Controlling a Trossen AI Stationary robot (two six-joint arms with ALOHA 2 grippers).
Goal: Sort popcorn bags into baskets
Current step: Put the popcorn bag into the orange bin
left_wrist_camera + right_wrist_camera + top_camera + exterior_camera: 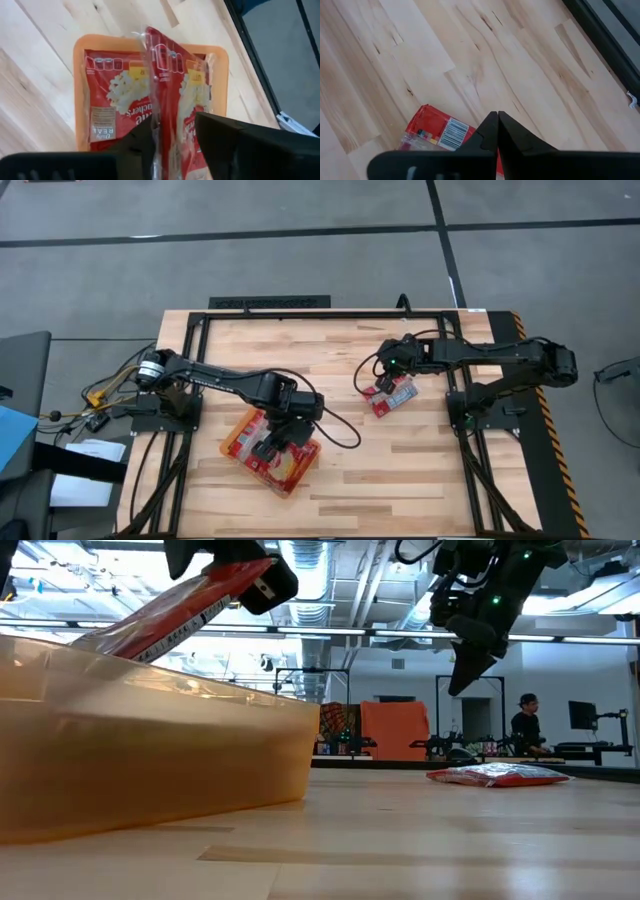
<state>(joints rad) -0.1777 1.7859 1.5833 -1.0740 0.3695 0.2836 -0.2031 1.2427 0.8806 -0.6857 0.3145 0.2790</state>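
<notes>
Start at your orange basket (232, 442), which sits on the wooden table (340, 360) toward its near left part. Your left gripper (172, 135) hangs directly over that basket, its fingers opening around a red popcorn bag (172, 85) on edge, so the packet tilts down into the bin. In the low view the same packet (170, 615) slopes above the basket's translucent wall (150, 760). Under it, in the left wrist view, another bag (112, 100) lies flat inside the basket (80, 95), its picture panel facing up.

Move right of the basket and you reach bare table, then your right gripper (497, 125), well apart from the bin and toward the far right part of the table. Its fingers are pressed together with nothing between them, and it hovers just above a bag (437, 131) lying flat on the wood, barcode strip up. From above you see a single red packet (390, 392) beneath that gripper (385, 375).
</notes>
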